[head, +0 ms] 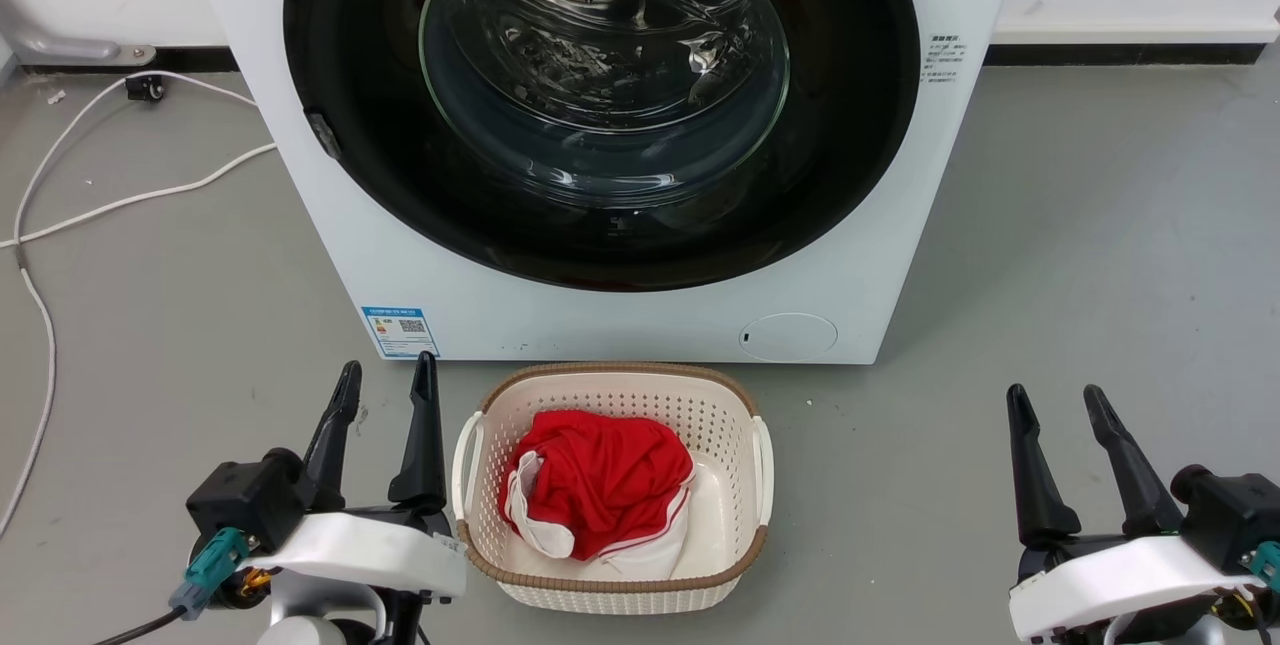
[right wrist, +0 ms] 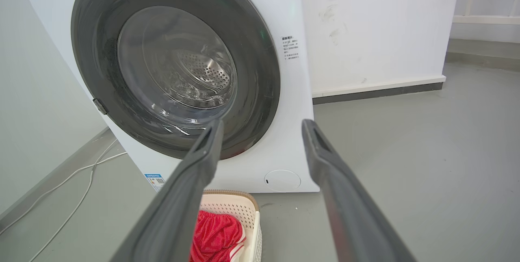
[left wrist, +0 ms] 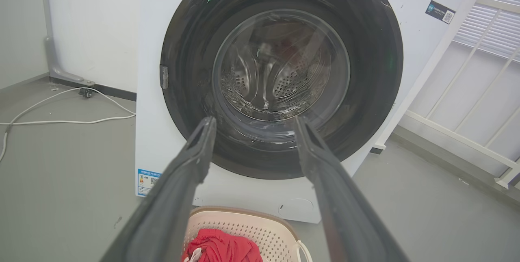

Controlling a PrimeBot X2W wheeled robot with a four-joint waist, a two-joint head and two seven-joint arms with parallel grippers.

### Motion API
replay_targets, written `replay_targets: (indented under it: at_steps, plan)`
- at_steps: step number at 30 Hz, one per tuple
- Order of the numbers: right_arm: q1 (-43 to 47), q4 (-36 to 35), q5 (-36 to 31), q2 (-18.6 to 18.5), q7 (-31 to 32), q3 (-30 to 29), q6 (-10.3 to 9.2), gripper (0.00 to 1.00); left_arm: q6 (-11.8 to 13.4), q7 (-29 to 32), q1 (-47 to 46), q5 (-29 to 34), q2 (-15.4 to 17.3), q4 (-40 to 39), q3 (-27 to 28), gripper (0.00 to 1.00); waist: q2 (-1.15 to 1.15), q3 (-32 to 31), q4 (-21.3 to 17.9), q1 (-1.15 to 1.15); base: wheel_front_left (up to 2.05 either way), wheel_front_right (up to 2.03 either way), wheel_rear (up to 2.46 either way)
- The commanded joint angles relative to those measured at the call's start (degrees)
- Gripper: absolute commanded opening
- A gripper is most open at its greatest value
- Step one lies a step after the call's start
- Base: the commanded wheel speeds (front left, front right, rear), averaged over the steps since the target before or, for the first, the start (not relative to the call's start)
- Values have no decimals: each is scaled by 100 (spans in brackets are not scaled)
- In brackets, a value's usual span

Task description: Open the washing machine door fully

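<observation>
Left claw (head: 388, 367) and right claw (head: 1055, 393) sit at frame bottom, fingers apart, holding nothing. The door (head: 860, 125) is shut. Step: approach. Next, I likely must hook its left-edge tab (head: 322, 133).

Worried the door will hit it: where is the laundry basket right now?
In the head view the laundry basket sits on the floor, bottom centre, before the washing machine door, just right of the left end effector.
</observation>
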Motion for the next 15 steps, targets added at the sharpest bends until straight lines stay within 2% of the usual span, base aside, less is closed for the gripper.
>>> replay_targets:
  at_steps: [1,15]
  plan:
    - [26,-85,-151,-10,-42,9,-2,100,24,-55,6,140,25,-50,-16,100,0,7,3,-1,0,0,0]
    - [88,-212,-837,-8,-131,48,-2,100,65,-235,15,824,27,-106,-78,100,0,70,-6,-1,0,0,0]
